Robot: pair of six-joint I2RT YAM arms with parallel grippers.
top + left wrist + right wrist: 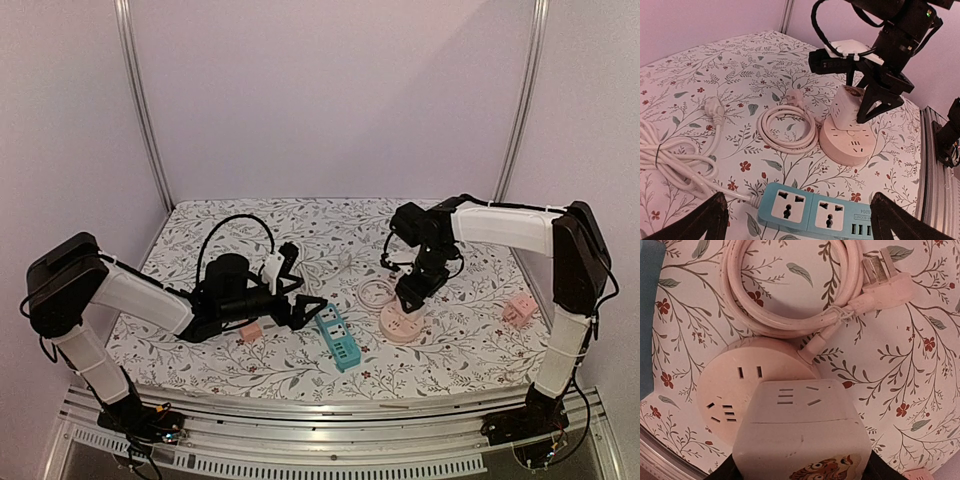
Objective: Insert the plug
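Cube adapter [800,440], pinched by right end effector [410,298], sits on round socket [850,147] rim; left end effector [797,210] spread open.

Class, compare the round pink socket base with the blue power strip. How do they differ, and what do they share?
The round pink socket base is a disc; the blue power strip is a long bar. The pink base has a cube adapter on or just above it, gripped by the right tool; the blue strip's sockets are bare. Both lie flat, sockets up.
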